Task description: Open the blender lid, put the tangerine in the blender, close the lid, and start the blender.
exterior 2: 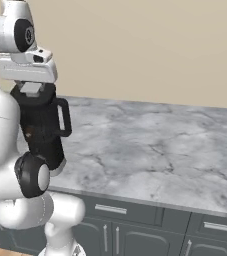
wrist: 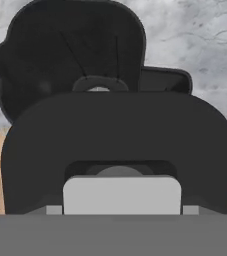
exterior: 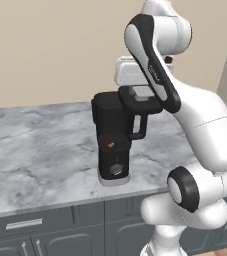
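The black blender (exterior: 112,130) stands on the grey marble counter, its handle (exterior: 139,125) toward the arm. Its jar mouth (wrist: 70,55) is uncovered and dark inside. A small orange spot, the tangerine (exterior: 110,144), shows low through the dark jar. The blender lid (exterior: 141,104) hangs level above rim height, shifted off the jar toward the handle side. My gripper (exterior: 142,93) comes down from above and is shut on the lid's light grey cap (wrist: 121,194). In the right base view the lid (exterior 2: 35,97) overlaps the jar top (exterior 2: 41,120), with the gripper (exterior 2: 31,89) above it.
The marble counter (exterior 2: 150,145) stretches wide to the right of the blender and to its left (exterior: 35,150). Its front edge runs just before the blender base, with grey drawers (exterior: 25,224) below. A beige wall stands behind. My own arm (exterior: 205,130) rises close beside the blender.
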Controlling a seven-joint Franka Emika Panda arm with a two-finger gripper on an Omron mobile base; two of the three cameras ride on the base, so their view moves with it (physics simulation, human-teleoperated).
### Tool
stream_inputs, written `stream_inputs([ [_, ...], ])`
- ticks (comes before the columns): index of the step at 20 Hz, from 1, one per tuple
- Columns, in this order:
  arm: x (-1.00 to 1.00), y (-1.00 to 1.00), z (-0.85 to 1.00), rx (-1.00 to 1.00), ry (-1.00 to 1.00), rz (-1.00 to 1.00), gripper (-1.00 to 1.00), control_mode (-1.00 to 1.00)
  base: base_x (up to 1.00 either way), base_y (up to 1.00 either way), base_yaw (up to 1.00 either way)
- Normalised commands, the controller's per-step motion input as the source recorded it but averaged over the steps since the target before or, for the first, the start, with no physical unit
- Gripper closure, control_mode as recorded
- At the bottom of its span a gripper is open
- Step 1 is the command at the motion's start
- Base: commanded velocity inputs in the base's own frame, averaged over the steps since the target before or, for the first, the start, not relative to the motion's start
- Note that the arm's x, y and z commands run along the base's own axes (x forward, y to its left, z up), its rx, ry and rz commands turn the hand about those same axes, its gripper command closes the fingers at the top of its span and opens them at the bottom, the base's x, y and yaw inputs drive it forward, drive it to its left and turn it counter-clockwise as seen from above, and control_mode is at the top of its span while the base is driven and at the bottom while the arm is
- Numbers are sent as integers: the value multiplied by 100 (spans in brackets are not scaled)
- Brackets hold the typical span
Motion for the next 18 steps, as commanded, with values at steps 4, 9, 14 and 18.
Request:
stream_inputs([
  [4, 40, 29, 2, 2, 8, -19, 100, -100, 0, 0, 0],
  [9, 30, -7, 0, 10, 2, 0, 100, -100, 0, 0, 0],
  [14, 30, 3, 0, 0, 6, -12, 100, -100, 0, 0, 0],
  [18, 12, 30, 0, -2, 0, -12, 100, -100, 0, 0, 0],
])
